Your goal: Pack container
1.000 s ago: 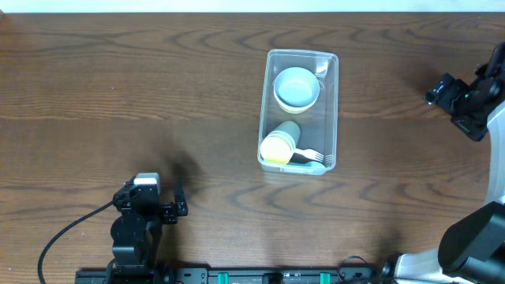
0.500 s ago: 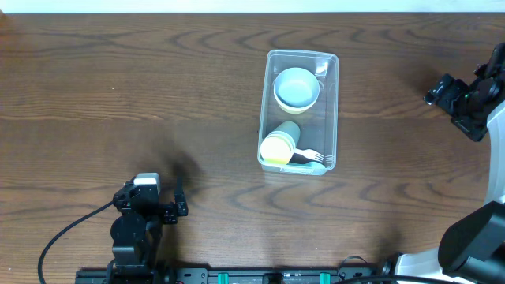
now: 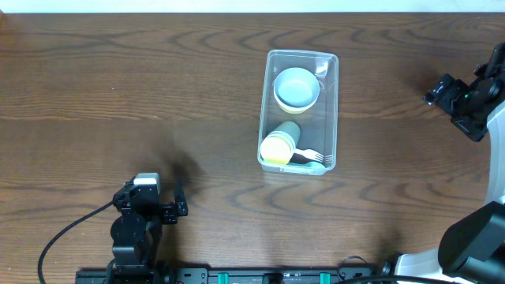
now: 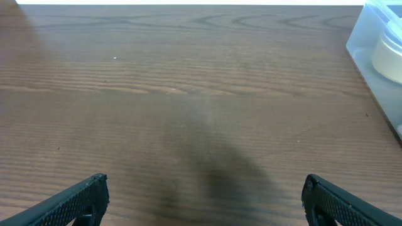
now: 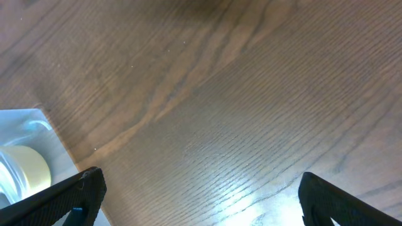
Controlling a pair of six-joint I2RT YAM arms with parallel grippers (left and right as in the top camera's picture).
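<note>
The clear plastic container [image 3: 334, 110] sits on the wooden table right of centre. Inside it are a yellow bowl with a pale blue inside [image 3: 297, 87], a pale green and yellow cup lying on its side [image 3: 280, 143] and a white fork [image 3: 313, 156]. My left gripper [image 3: 178, 203] is open and empty at the front left, far from the container. My right gripper [image 3: 436, 90] is open and empty at the far right. The container's corner shows in the left wrist view [image 4: 364, 44] and in the right wrist view [image 5: 25, 125]. Both wrist views show spread fingers over bare wood [image 4: 202, 201] [image 5: 200, 199].
The dark wooden table [image 3: 142, 95] fills the view. A black cable [image 3: 67, 233] runs from the left gripper's wrist to the front edge. The right arm's body [image 3: 473, 237] stands at the front right corner.
</note>
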